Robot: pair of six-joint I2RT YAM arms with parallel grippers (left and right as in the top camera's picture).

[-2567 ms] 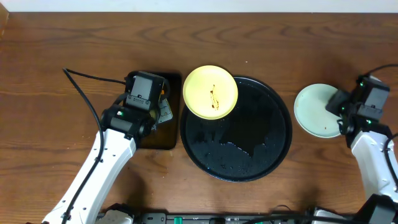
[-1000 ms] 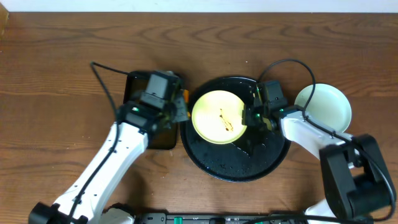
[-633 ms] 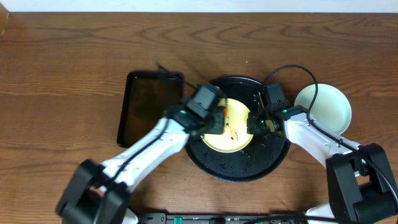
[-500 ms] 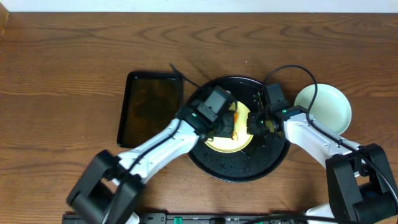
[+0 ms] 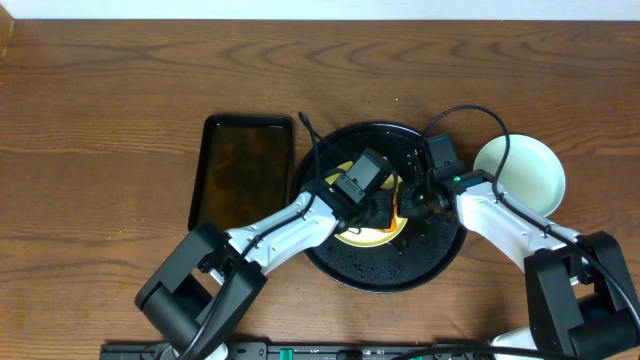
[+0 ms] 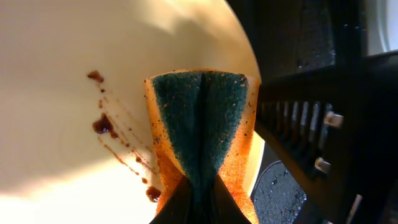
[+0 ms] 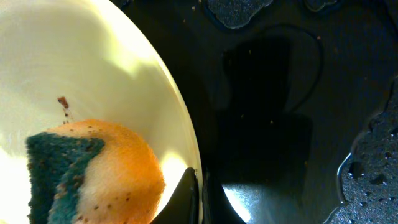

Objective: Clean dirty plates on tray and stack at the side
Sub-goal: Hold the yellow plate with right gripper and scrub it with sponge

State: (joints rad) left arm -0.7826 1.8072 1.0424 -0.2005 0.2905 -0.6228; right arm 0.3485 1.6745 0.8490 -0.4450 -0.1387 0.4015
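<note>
Your sponge (image 6: pixel 200 134) is folded in half, green scouring side inward, and the left gripper (image 6: pixel 199 202) pinches it tight at the fold, with its free end pressed on the yellow plate (image 6: pixel 62 56). The sponge sits near the plate's right edge. The brown smears (image 6: pixel 102 124) lie just beside it toward the centre, with a trail of specks running down along its side, so the dirt is not yet wiped. The right gripper (image 7: pixel 197 193) has its two fingers closed on the plate's rim and holds it from the opposite side. The plate rests inside the round black tray (image 5: pixel 400 277), whose wet floor shows around it. Off the tray, just beside its right rim on the table, sits a pale green plate (image 5: pixel 528 172); you cannot tell from above whether it is one plate or two stacked. The rectangular tray (image 5: pixel 240 170) on the left has nothing on it. You are in the scrubbing step on the yellow plate. Next, I judge, you sweep the sponge leftward across the smears while the right grip steadies the plate, pressing gently so the plate does not tip or slide on the wet tray.
</note>
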